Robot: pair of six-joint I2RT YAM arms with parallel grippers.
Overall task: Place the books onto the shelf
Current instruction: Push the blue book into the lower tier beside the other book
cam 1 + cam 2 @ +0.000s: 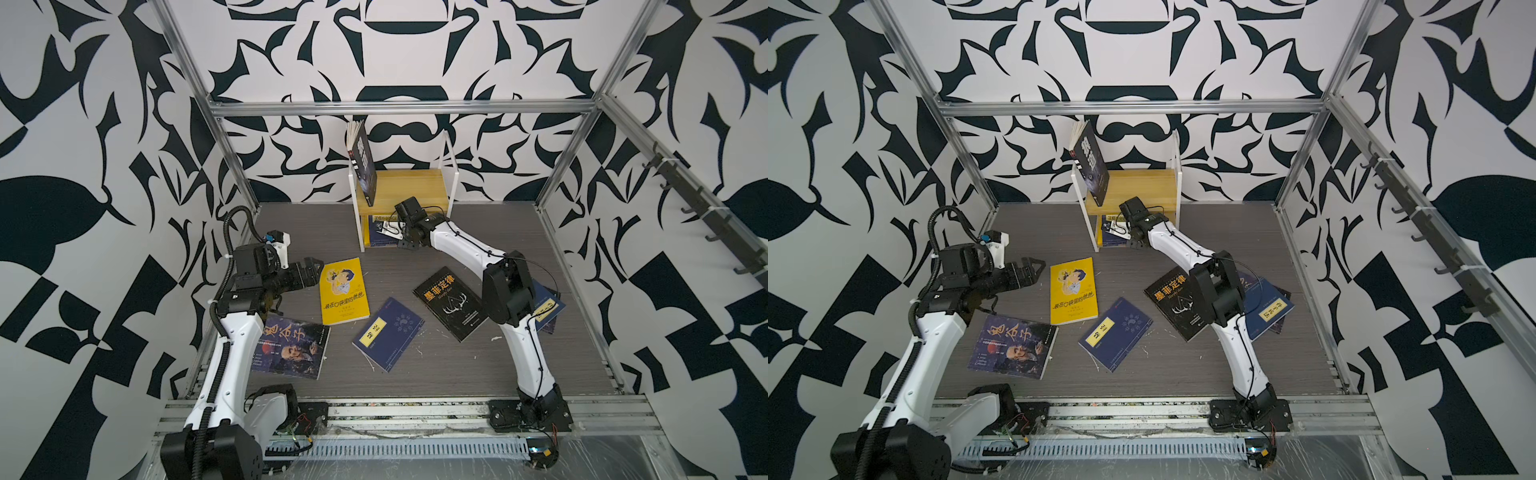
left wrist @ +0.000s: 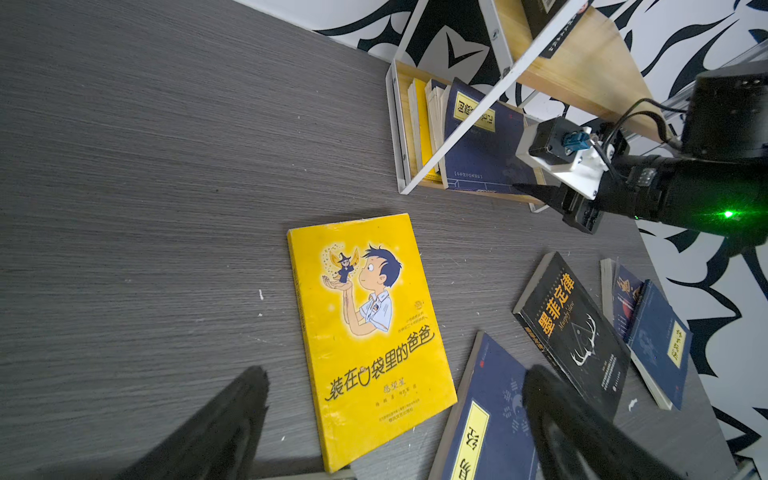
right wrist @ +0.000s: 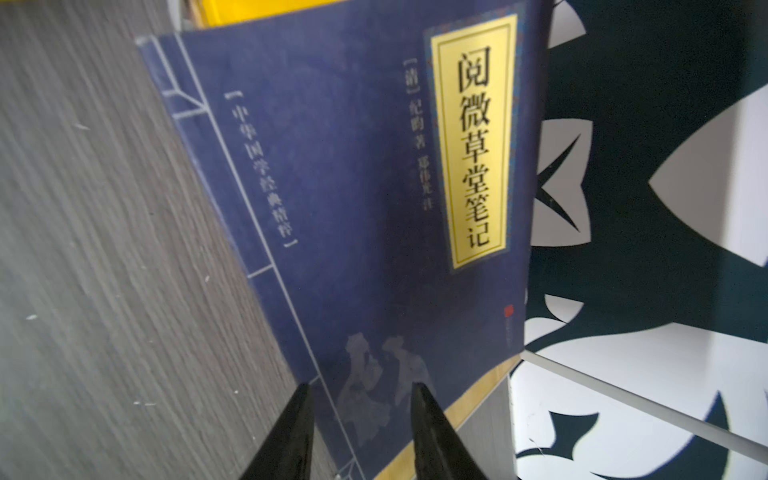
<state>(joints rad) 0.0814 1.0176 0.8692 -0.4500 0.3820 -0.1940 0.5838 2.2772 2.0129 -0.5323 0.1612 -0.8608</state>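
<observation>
The shelf [image 1: 415, 189] stands at upper centre of a top view, a black book [image 1: 365, 166] leaning on its upper board and a navy book [image 3: 353, 187] standing in its lower tier. The right end effector [image 3: 360, 386] sits at that navy cover, fingers partly spread, pinching nothing. The left end effector [image 1: 318, 273], spread wide and empty, hovers left of centre beside the yellow book [image 1: 344, 291] flat on the table [image 1: 457, 365].

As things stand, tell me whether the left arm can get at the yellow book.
Probably yes. The left gripper is open right beside the yellow book, which lies flat with nothing on top or in between.
</observation>
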